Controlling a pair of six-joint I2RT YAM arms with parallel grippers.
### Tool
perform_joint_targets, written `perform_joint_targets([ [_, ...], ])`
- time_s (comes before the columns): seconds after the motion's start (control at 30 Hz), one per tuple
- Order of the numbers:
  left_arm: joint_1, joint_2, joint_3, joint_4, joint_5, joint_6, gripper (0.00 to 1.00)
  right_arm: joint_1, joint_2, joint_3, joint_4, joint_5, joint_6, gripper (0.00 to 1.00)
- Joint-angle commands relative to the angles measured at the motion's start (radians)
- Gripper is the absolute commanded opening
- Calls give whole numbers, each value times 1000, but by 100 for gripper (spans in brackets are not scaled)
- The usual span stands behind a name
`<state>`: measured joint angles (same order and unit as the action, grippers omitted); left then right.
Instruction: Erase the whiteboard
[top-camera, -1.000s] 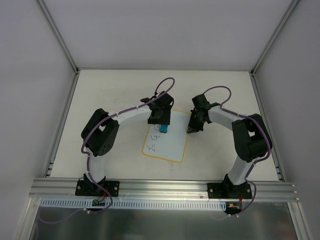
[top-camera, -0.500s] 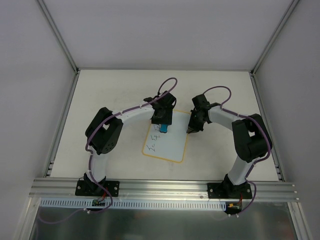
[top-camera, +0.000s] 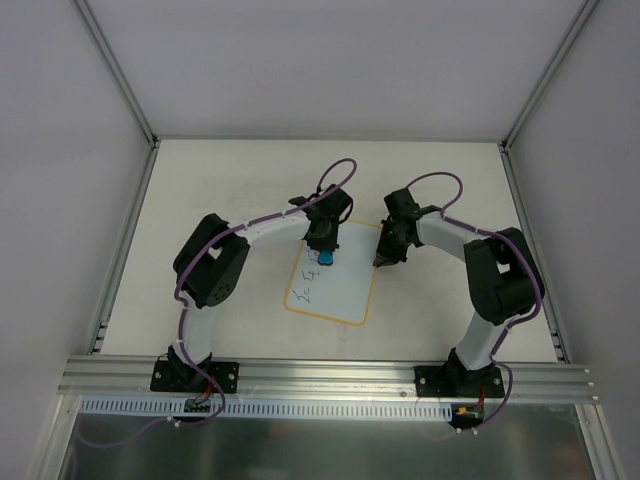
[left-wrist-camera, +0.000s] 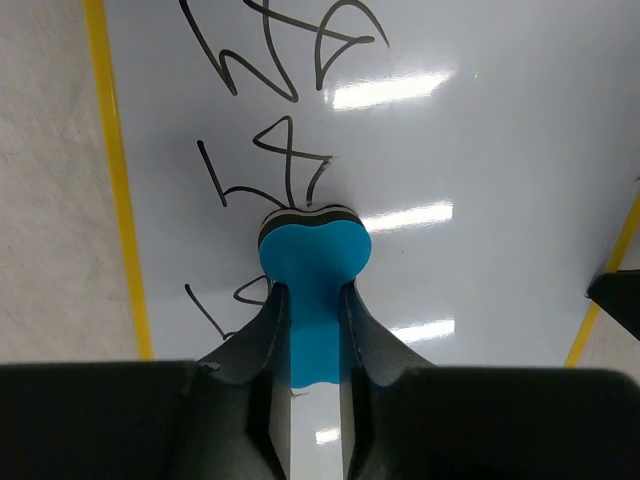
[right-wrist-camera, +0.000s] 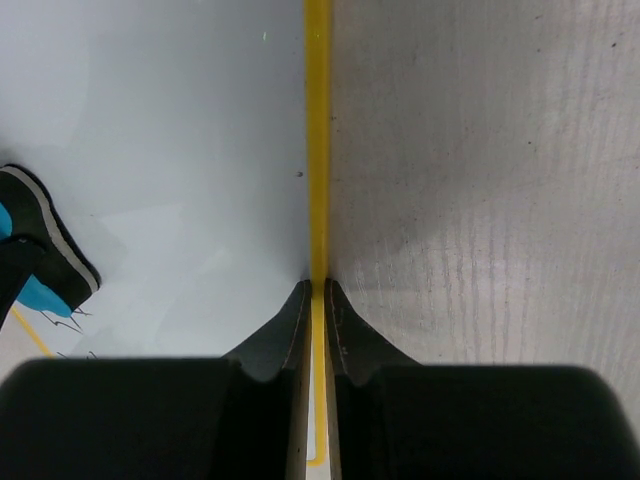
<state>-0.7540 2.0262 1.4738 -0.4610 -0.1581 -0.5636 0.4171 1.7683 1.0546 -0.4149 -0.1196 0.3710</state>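
Note:
The whiteboard (top-camera: 338, 292) lies flat mid-table, white with a yellow border and dark scribbles (left-wrist-camera: 270, 70) on its left part. A blue eraser (left-wrist-camera: 315, 252) with a dark felt base stands on the board, and my left gripper (left-wrist-camera: 313, 290) is shut on it, squeezing its foam in at the waist. The top view shows that gripper (top-camera: 326, 250) over the board's upper left area. My right gripper (right-wrist-camera: 317, 285) is shut, its tips resting on the board's yellow right border (right-wrist-camera: 317, 150), near the upper right corner (top-camera: 383, 262). The eraser (right-wrist-camera: 35, 290) shows at the right wrist view's left edge.
The board rests on an off-white tabletop (top-camera: 220, 190) enclosed by white walls. An aluminium rail (top-camera: 330, 375) carrying both arm bases runs along the near edge. A dark tip of the right gripper (left-wrist-camera: 618, 298) shows at the left wrist view's right edge.
My left gripper has come down a little toward the board and closed on the blue eraser, which was loose between open fingers. The right arm has not moved.

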Motion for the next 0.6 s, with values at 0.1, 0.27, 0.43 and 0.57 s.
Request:
perform_joint_targets([
  [0.1, -7, -84, -136, -54, -60, 57, 0, 2, 56, -33, -45, 46, -15, 8],
  [0.27, 31, -168, -254, -87, -112, 67, 0, 0, 57, -31, -45, 63, -20, 8],
  [0.43, 56, -187, -300, -85, -118, 91, 0, 0, 63, -31, -45, 61, -21, 8],
  [0.57, 59, -150, -250, -84, -101, 116, 0, 0, 63, -31, -47, 61, -21, 8],
])
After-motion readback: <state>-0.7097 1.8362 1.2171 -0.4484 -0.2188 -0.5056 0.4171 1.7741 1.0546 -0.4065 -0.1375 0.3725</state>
